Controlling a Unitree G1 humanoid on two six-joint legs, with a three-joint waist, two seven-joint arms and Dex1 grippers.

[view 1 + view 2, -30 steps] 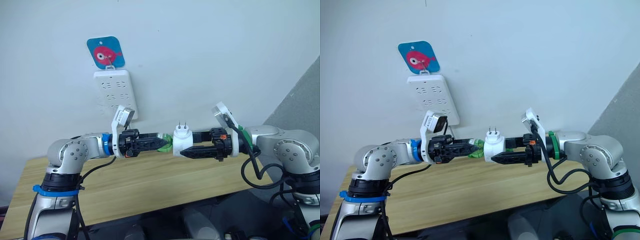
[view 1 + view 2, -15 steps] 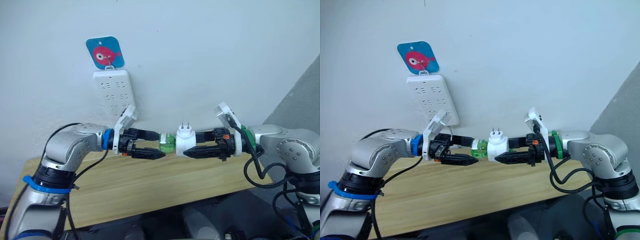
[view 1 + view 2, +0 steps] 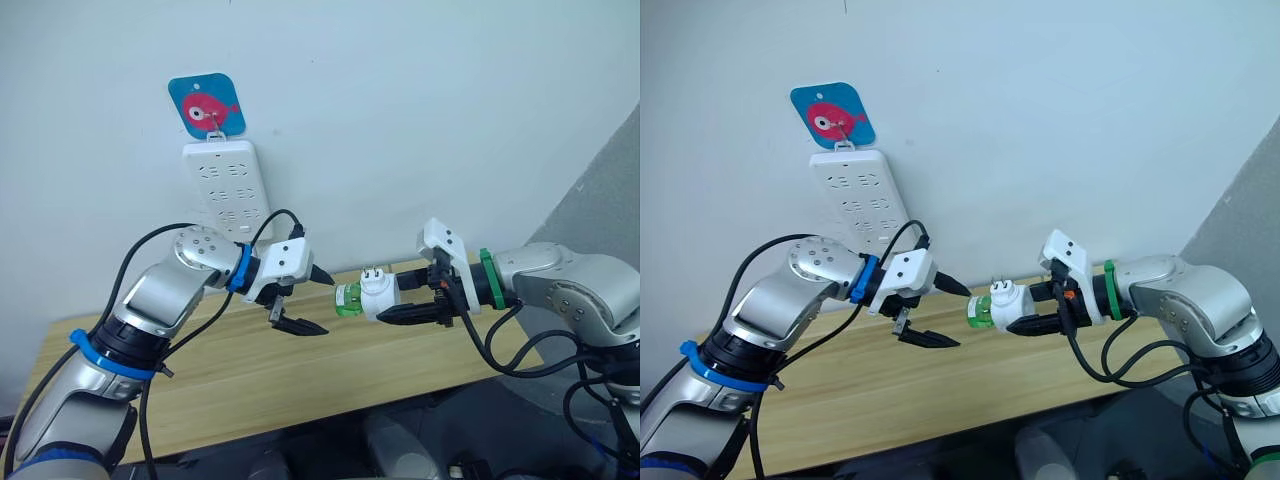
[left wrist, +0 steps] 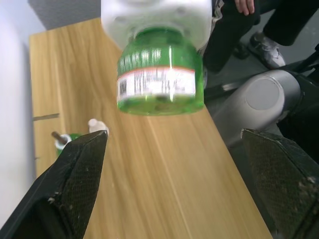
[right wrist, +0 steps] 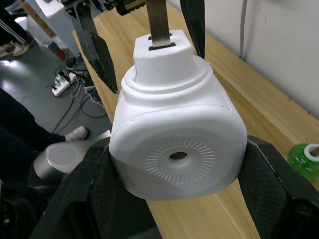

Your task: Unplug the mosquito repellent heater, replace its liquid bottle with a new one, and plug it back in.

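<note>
Change: left end effector [image 3: 312,301] is now standing off the green bottle [image 3: 347,299], fingers spread apart, no longer gripping it as a second ago.
Heater: mosquito repellent heater [image 3: 377,294] is sitting clamped in the right end effector [image 3: 398,298], unplugged, bottle facing the left one.
Progress: unplugging is done; unscrewing, swapping and replugging are remaining.
Views: left wrist is showing another green bottle [image 4: 65,141] on the bench [image 4: 164,169].

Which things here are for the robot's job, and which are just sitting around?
For the job:
- small white rounded plastic heater, held by the right gripper
- green liquid bottle still in the heater
- open left gripper
- long white wall power strip
- spare green bottle on the wooden table

Just there:
- blue fish sticker
</note>
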